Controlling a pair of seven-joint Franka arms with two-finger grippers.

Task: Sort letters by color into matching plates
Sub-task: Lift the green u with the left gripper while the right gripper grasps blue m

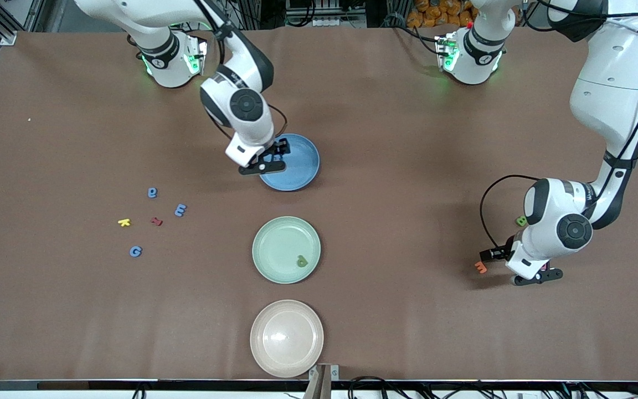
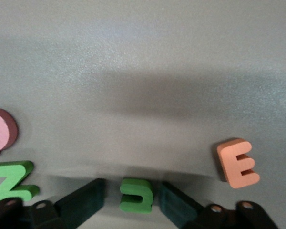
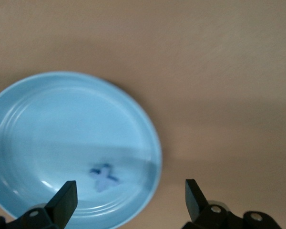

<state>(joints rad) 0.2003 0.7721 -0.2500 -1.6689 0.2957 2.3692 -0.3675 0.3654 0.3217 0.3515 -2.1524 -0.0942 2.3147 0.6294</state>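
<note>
My left gripper (image 2: 132, 189) is down at the table near the left arm's end, open, with one finger on each side of a small green letter (image 2: 137, 194) and a narrow gap on both sides. An orange E (image 2: 238, 163), a green Z (image 2: 12, 181) and a pink letter (image 2: 0, 131) lie beside it. In the front view the left gripper (image 1: 514, 268) sits between the orange letter (image 1: 480, 267) and another green letter (image 1: 521, 221). My right gripper (image 3: 128, 198) hangs open over the blue plate (image 3: 47, 124), where a blue letter (image 3: 104, 176) lies. The green plate (image 1: 274, 244) holds one green letter (image 1: 301, 260).
Toward the right arm's end lie three blue letters (image 1: 152, 192) (image 1: 180, 210) (image 1: 135, 251), a yellow one (image 1: 124, 222) and a dark red one (image 1: 156, 221). A cream plate (image 1: 286, 338) sits nearest the front camera, in line with the green plate and the blue plate (image 1: 305, 166).
</note>
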